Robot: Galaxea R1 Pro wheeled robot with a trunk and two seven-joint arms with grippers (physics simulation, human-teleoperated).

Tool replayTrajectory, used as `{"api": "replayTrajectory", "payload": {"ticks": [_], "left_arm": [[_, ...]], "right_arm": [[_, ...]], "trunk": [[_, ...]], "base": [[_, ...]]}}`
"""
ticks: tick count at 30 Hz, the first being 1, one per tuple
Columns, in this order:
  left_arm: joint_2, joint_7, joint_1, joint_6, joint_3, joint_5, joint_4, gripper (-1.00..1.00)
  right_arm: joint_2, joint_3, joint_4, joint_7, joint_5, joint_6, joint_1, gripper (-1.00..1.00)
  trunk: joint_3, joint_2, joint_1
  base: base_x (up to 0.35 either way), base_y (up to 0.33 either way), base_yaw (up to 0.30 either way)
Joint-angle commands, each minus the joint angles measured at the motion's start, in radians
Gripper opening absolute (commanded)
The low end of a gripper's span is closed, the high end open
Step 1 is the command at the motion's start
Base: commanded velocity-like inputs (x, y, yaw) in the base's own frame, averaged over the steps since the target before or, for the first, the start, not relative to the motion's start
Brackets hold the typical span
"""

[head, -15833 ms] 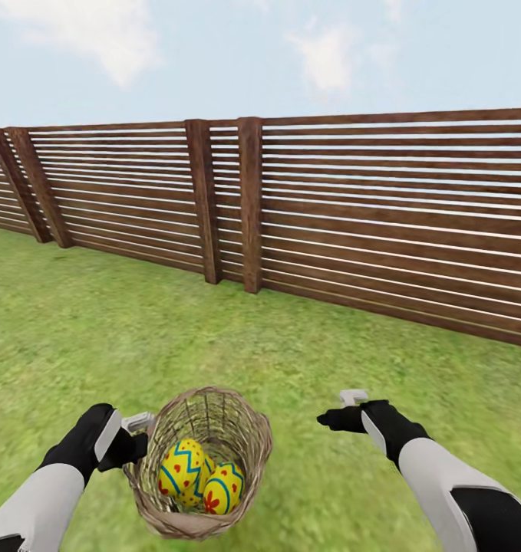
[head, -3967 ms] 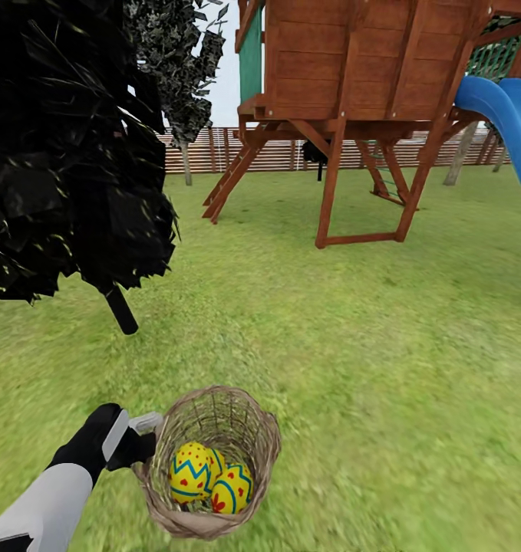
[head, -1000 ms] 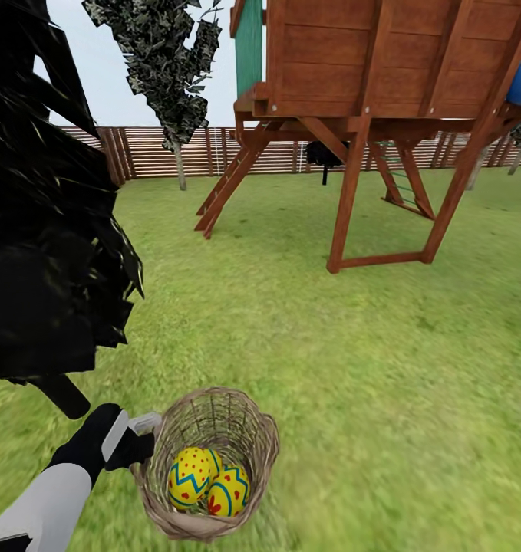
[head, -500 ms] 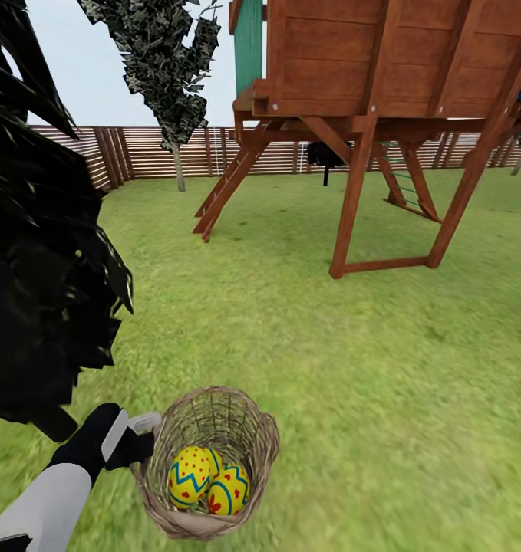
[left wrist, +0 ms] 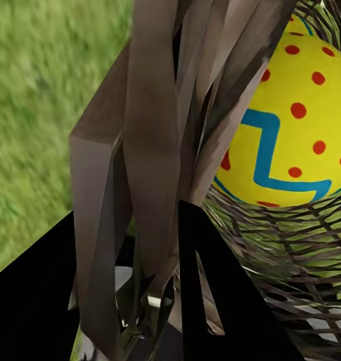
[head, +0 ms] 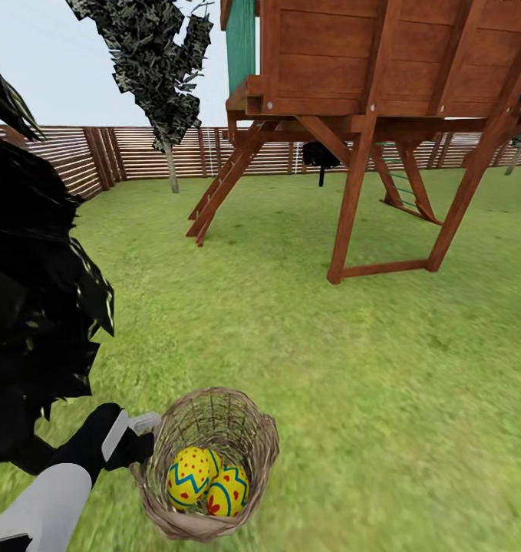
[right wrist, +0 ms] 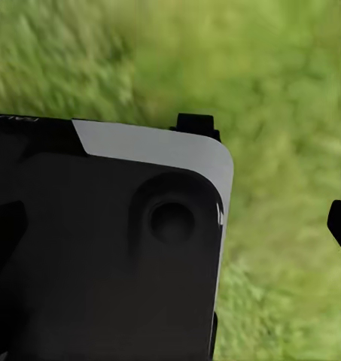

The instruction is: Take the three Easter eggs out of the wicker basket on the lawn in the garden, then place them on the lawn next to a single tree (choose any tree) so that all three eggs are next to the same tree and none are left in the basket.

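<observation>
Eggs point(head: 206, 481) lie together in the bottom of the wicker basket point(head: 208, 460), yellow with blue zigzags and red dots; two show plainly in the head view and a third peeks between them. In the left wrist view one egg point(left wrist: 294, 128) shows plainly past the rim, inside the basket. The left claw point(head: 143, 433) is pinched on the basket's rim at its left side, and the basket hangs from it above the lawn point(head: 367, 368). Close at the robot's left stands an all-black tree point(head: 37, 307) with a black trunk. Farther off, near the slatted wooden fence point(head: 137, 149), a slim pale-trunked tree point(head: 170, 165) carries dark foliage flecked with white. A red-brown wooden playset point(head: 367, 115) stands on the grass ahead to the right. In the right wrist view, the right claw point(right wrist: 275, 173) shows two dark fingertips point(right wrist: 196, 122) well apart over blurred grass, with a black and grey part of the robot point(right wrist: 102, 241) beside it.
</observation>
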Motion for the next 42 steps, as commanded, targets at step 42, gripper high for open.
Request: {"api": "replayTrajectory", "payload": {"ticks": [42], "left_arm": [[0.001, 0.005, 0.000, 0.002, 0.003, 0.031, -0.003, -1.00]], "right_arm": [[-0.008, -0.001, 0.002, -0.007, 0.019, -0.017, -0.002, 1.00]], "trunk": [[-0.001, -0.001, 0.001]], "base": [[0.324, 0.000, -0.035]]}}
